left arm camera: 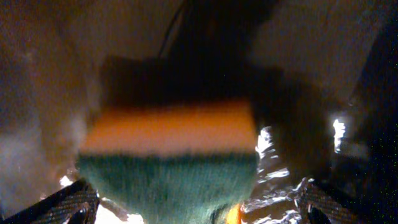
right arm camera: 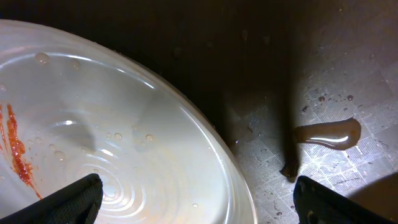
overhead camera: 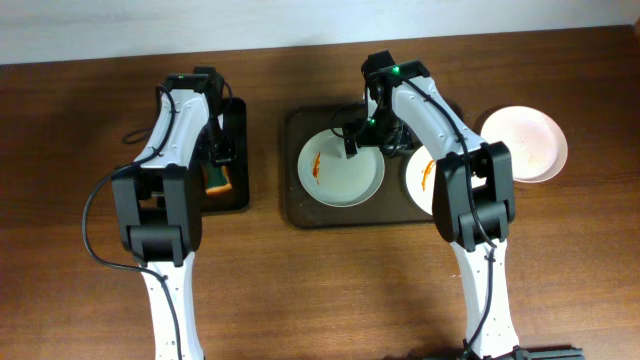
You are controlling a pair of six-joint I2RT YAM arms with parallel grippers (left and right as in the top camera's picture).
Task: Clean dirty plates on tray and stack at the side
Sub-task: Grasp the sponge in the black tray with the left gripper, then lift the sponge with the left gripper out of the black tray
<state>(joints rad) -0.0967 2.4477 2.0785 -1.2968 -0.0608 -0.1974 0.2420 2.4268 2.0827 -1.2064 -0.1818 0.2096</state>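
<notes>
The dark brown tray [overhead camera: 300, 215] holds two white plates. The left plate [overhead camera: 340, 170] has an orange-red smear and so does the right one [overhead camera: 422, 178], which my right arm partly covers. A third plate [overhead camera: 525, 143] lies on the table to the right of the tray, with only a faint mark. My right gripper [overhead camera: 368, 135] is open at the left plate's far rim. In the right wrist view it [right arm camera: 196, 202] straddles the rim of the plate [right arm camera: 124, 143], with one finger over the plate and one over the tray [right arm camera: 348, 87]. My left gripper [overhead camera: 218, 160] is open around a sponge [left arm camera: 171, 143].
The sponge [overhead camera: 217, 180], orange with a green scouring layer on top, lies in a small black tray [overhead camera: 238, 120] left of the brown tray. A brownish liquid blob [right arm camera: 326, 134] sits on the wet tray floor. Water drops dot the plate.
</notes>
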